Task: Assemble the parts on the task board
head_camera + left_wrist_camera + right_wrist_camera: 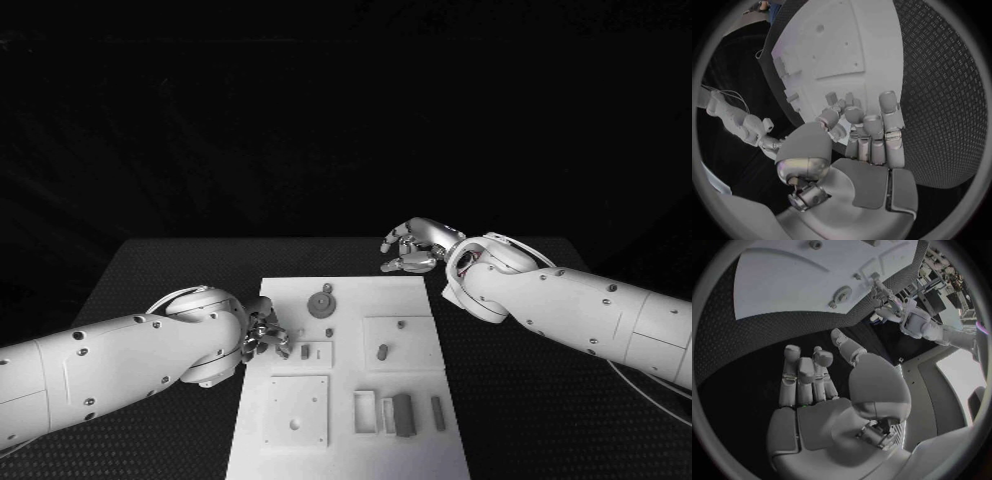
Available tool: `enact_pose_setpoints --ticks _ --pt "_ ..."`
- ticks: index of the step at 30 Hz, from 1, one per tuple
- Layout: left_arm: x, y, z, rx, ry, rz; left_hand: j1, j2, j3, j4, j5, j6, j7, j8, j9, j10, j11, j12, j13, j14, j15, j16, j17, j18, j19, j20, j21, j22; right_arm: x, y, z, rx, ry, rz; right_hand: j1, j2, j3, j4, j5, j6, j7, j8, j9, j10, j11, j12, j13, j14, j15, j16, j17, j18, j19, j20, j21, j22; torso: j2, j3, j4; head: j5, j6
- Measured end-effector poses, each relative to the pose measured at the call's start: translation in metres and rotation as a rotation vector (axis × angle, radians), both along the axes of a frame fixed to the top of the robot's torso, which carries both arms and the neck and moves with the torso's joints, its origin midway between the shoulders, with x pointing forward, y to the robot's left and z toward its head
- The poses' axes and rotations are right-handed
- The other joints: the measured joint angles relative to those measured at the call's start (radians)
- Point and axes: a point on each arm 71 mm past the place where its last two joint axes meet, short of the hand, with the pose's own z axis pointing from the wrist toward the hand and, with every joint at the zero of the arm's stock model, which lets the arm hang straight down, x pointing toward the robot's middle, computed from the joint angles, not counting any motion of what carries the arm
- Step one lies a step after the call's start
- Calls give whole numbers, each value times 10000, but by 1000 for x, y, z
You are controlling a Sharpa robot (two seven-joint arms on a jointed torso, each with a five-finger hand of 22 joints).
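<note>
2 hands, none holding anything: my left hand (265, 338), fingers half-curled, hovers over task board (411, 300) edge; small part (304, 351) just at 3 o'clock, long axis 12-to-6. Right hand (413, 246) loosely spread, farther off.

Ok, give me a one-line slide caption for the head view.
Left hand at the white task board's left edge, right hand hovering empty beyond its far edge; grey parts lie unassembled.

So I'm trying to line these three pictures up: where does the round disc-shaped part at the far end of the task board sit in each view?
Head view: the round part lies on the task board, near its far edge, between the two hands.
Left wrist view: I cannot pick it out on the board.
Right wrist view: it lies on the board at, beyond the right hand.
Shared landmark: the white task board.
</note>
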Motion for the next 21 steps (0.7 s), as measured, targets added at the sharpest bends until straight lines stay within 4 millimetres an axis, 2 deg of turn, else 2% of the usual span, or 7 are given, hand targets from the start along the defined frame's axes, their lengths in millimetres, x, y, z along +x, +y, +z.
enact_pose_setpoints --ticks 17,18,20,21 --pt "-1 3 -1 113 104 -12 -113 -118 -97 94 -4 11 12 266 5 0 0 0 -20 32 -4 -1 1 0 14 16 0 -1 0 0 0 5 7 -3 -44 44 0 0 0 0 0 0 0 0 0 0 -8 0 0 0 0 -5 0 0 0 0 -3 0 2 9 -26" --pt "-1 3 -1 124 111 -14 -158 -278 -140 136 -3 12 12 386 5 0 0 0 -19 33 -3 -1 1 1 14 17 0 -1 0 0 0 5 7 -2 -56 56 0 0 0 0 0 0 0 0 0 0 -10 0 0 0 0 -4 0 0 0 0 -3 0 2 9 -27" --pt "-1 3 -2 142 132 -15 -277 -510 -238 206 16 12 13 916 25 2 -2 0 -37 35 -1 0 -1 0 14 17 0 -2 0 0 0 6 7 -1 -66 66 0 0 0 0 0 -23 0 0 0 0 -10 0 0 0 0 -6 0 0 0 0 -3 0 2 9 -27" --pt "-1 3 -2 150 141 -14 -281 -576 -256 239 16 14 13 966 258 12 -12 0 -54 47 10 0 -8 0 15 17 0 -1 0 0 0 6 8 0 -66 66 0 0 0 0 0 -42 0 0 0 0 -11 0 0 0 0 -6 0 0 0 0 -3 0 2 9 -27"
